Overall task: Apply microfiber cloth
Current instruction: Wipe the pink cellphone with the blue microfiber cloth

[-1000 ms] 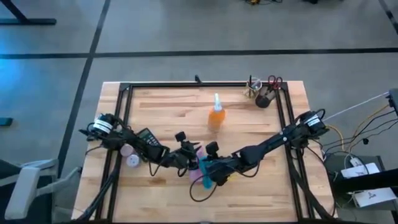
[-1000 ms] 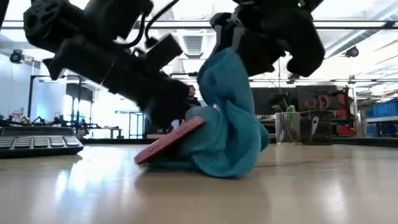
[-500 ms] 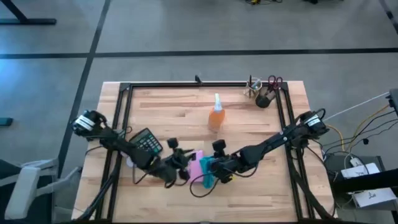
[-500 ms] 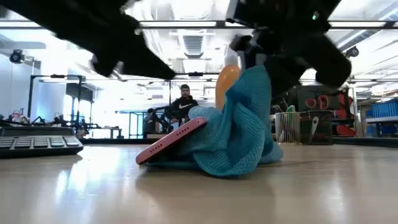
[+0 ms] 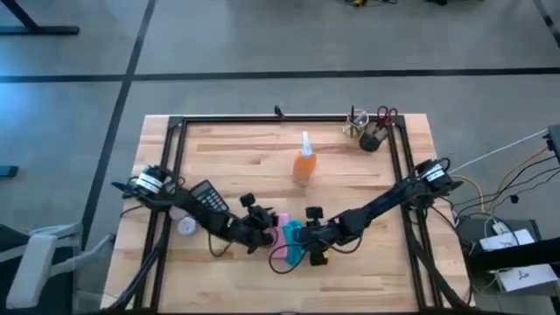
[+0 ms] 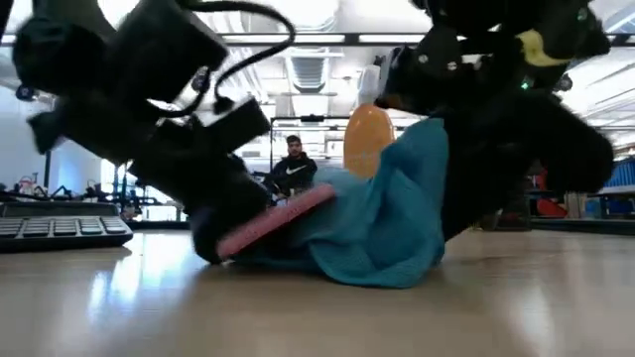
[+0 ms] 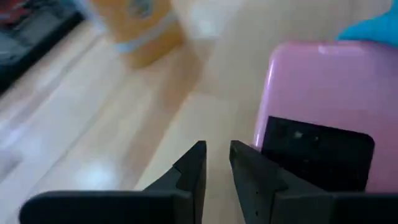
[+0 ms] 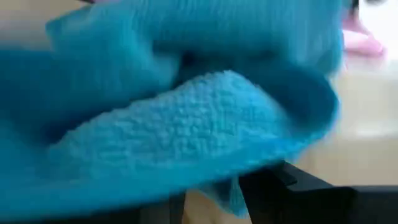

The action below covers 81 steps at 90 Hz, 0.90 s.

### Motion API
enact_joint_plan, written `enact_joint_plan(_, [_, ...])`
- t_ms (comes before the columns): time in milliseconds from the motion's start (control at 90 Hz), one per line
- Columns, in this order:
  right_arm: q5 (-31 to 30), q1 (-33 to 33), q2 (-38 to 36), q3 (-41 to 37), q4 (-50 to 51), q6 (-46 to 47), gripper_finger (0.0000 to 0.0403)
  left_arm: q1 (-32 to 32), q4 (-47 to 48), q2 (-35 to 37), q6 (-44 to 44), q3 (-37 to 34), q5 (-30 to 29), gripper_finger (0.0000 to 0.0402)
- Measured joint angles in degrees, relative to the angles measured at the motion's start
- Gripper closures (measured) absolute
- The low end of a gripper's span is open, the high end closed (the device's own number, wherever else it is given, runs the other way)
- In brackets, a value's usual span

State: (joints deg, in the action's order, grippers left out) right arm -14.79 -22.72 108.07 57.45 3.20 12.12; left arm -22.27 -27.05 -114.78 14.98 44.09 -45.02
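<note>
Turquoise microfiber cloth (image 6: 382,223) | right gripper (image 5: 302,248) low, clamping it

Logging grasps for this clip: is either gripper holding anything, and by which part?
The right gripper holds the microfiber cloth by a bunched fold at its edge. The left gripper is nearly shut beside the pink phone, holding nothing.

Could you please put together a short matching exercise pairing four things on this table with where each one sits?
Things:
1. microfiber cloth
2. pink phone
3. orange spray bottle
4. calculator

Places:
A. flat on the table near the left arm
B. bunched up at the right gripper
C. upright near the table's middle
D. propped at a tilt against the cloth, beside the left gripper

Pairs: 1-B, 2-D, 3-C, 4-A
</note>
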Motion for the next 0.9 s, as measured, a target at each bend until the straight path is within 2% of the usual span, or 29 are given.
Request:
enact_joint_plan(100, [-3.47, 0.26, 0.62, -0.03, -3.69, -2.51, 0.0285, -0.08, -5.66, 0.23, -4.39, 0.23, 4.55, 0.0343])
enact_joint_plan(256, [-13.05, 0.61, -0.18, 0.90, -4.22, -4.76, 0.0283, -0.86, -5.58, 2.65, -9.44, 0.13, 9.18, 0.0343])
enact_joint_plan(444, [-20.99, 1.33, -0.80, 3.48, -5.73, -10.39, 0.0296, -0.61, -6.19, 3.49, -14.30, 0.13, 10.48, 0.0343])
enact_joint_plan(689, [-21.85, 3.07, -2.64, 8.24, -3.24, -19.36, 0.0315, -0.45, -4.90, 6.22, -17.17, -0.08, 10.01, 0.0342])
enact_joint_plan(833, [-21.83, 2.53, -6.46, 10.53, 9.86, -16.83, 0.0318, -1.01, 2.82, 10.74, -13.33, -0.74, 9.75, 0.0342])
enact_joint_plan(900, [-18.15, 1.72, -8.10, 10.56, 17.55, -11.88, 0.0316, -1.95, 6.86, 12.84, -10.03, -0.92, 9.50, 0.0342])
